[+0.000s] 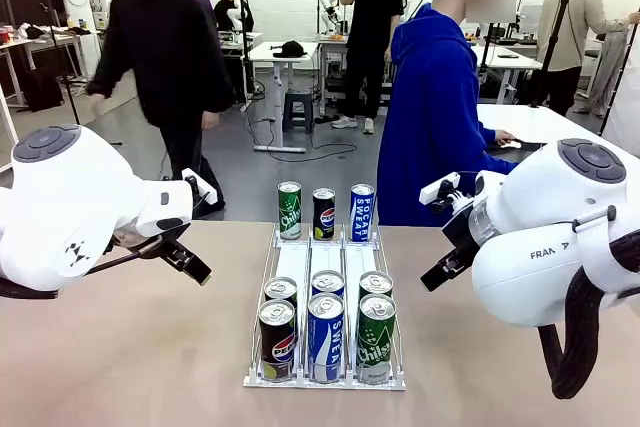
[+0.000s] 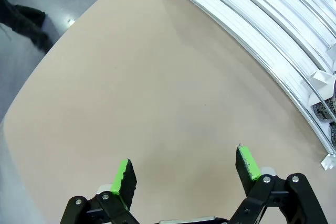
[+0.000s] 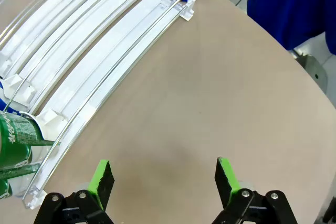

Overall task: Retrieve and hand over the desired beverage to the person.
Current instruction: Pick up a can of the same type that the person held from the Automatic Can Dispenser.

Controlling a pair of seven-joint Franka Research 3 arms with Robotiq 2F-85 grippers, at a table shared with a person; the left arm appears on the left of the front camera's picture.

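**Shared table [image 1: 120,347], seen from the robot's side.** A white three-lane rack [image 1: 294,259] lies at the middle, its long axis running from the robot toward the person [image 1: 432,117]. The person stands at the far edge, right of the middle, body turned sideways, one hand [image 1: 497,137] at a side table [image 1: 540,122]. Three cans stand upright at the rack's far end, one per lane, long axes vertical and tops up. They are a green Chilsung Cider can [image 1: 289,210] on the left, a black Pepsi can [image 1: 323,213] in the middle and a blue Pocari Sweat can [image 1: 361,212] on the right, labels facing the robot. Six further cans fill the near end in two rows of three, likewise upright; the front row [image 1: 325,337] runs Pepsi, blue, green from left to right. Which can is wanted cannot be told. The left arm [image 1: 70,207] and right arm [image 1: 560,237] flank the rack, both clear of it. In the left wrist view, the left gripper [image 2: 185,169] has its jaws spread wide with nothing between the green pads [image 2: 124,176], above bare tabletop beside the rack. In the right wrist view, the right gripper [image 3: 164,174] is likewise spread and empty over bare tabletop, rack alongside.
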